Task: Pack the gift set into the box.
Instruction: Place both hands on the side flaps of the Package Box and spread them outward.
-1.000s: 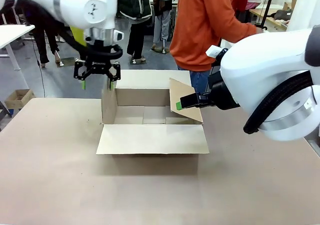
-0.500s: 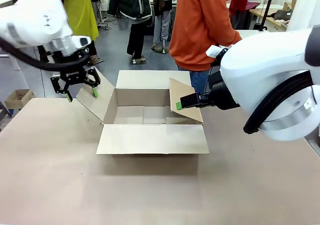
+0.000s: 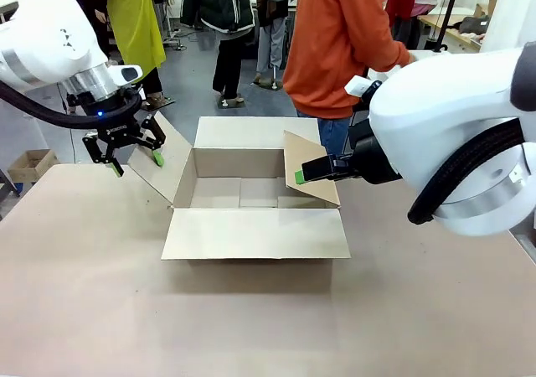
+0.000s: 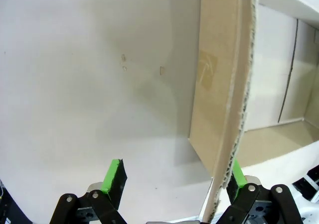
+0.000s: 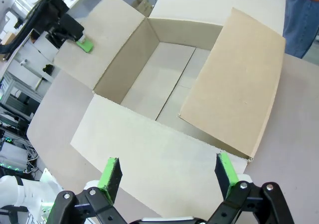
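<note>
The box [image 3: 255, 233] sits on the counter [image 3: 251, 327] in the middle of the front view, with all 4 flaps unfolded and nothing inside but its bare cardboard floor. The far and near flaps lie flat. The left flap [image 3: 163, 169] angles up and outward, and the right flap [image 3: 303, 149] leans inward over the opening.

At the upper left of the frame, the left tool [image 3: 135, 163] is spread, its 2 pads straddling the outer edge of the left flap. In the left wrist view the cardboard edge runs just beside one pad; I cannot tell whether they touch. The right tool [image 5: 168, 174] is also spread and pinches nothing. It hovers clear of the right flap at centre right.

A person [image 3: 339, 33] in an orange top stands just behind the box.

The main risk is the leaning right flap. It narrows the mouth, so a tray lowered in could catch on it and tip. If the left arm moves sideways while straddling its flap, it would probably drag the light, empty box askew.
</note>
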Robot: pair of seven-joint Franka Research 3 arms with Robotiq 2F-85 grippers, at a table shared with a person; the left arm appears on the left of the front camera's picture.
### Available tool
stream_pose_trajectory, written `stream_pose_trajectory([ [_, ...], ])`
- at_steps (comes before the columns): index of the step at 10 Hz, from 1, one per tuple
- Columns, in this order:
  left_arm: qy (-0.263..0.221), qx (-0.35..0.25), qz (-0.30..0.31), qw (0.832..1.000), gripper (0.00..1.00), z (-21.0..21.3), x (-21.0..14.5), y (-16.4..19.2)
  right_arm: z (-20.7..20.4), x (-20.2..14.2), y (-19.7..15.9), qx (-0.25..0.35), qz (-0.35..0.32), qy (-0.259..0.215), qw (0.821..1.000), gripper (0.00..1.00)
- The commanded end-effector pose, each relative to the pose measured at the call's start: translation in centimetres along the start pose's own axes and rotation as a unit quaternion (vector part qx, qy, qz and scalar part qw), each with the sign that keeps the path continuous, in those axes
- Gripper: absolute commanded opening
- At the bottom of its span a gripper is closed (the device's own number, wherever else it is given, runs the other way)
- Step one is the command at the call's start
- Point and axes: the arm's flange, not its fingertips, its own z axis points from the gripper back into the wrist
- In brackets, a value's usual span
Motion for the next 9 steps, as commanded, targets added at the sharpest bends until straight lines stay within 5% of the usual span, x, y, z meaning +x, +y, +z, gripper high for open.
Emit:
stream_pose_trajectory([
  [1,-0.006,0.012,0.007,1.000,1.00,0.1,-0.1,-0.1,0.4,0.4,0.1,0.002,-0.009,0.000,1.000,1.00],
  [3,-0.006,0.012,0.007,1.000,1.00,0.1,-0.1,-0.1,0.0,0.0,0.0,0.000,0.000,0.000,1.000,1.00],
  [5,-0.006,0.012,0.007,1.000,1.00,0.1,-0.1,-0.1,0.5,5.7,4.8,-0.066,0.005,0.194,0.979,1.00],
  [7,-0.006,0.012,0.007,1.000,1.00,0.1,-0.1,-0.1,0.9,7.9,6.2,-0.126,-0.012,0.244,0.962,1.00],
  [9,-0.006,0.012,0.007,1.000,1.00,0.1,-0.1,-0.1,1.5,6.6,6.2,-0.122,0.003,0.176,0.977,1.00],
])
